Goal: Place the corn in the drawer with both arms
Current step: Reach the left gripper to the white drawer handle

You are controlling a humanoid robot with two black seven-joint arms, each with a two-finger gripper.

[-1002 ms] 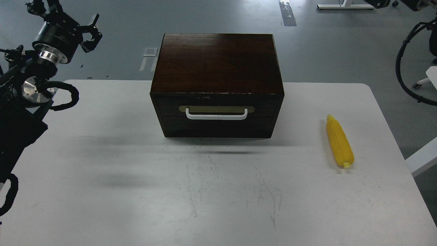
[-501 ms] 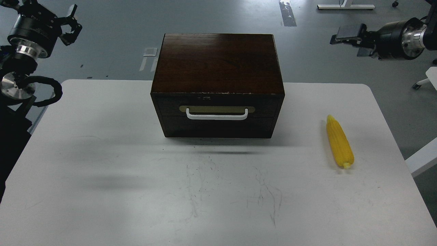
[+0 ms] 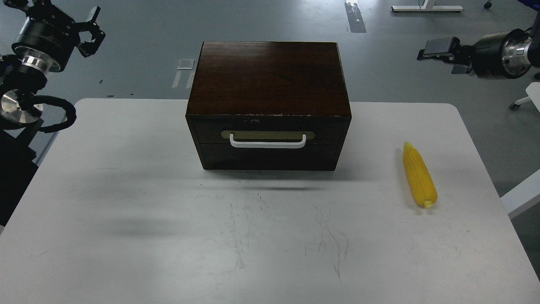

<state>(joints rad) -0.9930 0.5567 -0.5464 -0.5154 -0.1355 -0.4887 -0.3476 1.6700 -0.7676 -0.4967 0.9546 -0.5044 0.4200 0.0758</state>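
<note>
The yellow corn [image 3: 419,176] lies on the white table [image 3: 126,190] at the right, pointed end away from me. The dark brown box [image 3: 268,80] stands at the table's middle back. Its drawer [image 3: 268,152] is closed, with the white bar handle [image 3: 268,142] facing me. My left gripper [image 3: 92,30] is raised at the far upper left, off the table's edge, fingers apart and empty. My right gripper [image 3: 443,55] hovers at the upper right beyond the table, far above the corn, fingers apart and empty.
The grey floor lies behind the table. A white frame edge [image 3: 521,194] stands off the table's right side. Black cable loops [image 3: 59,114] hang from my left arm near the table's left back corner.
Over the last second my left gripper rose and drew back to the upper left, and my right arm came into view at the upper right. Corn and box have not moved.
</note>
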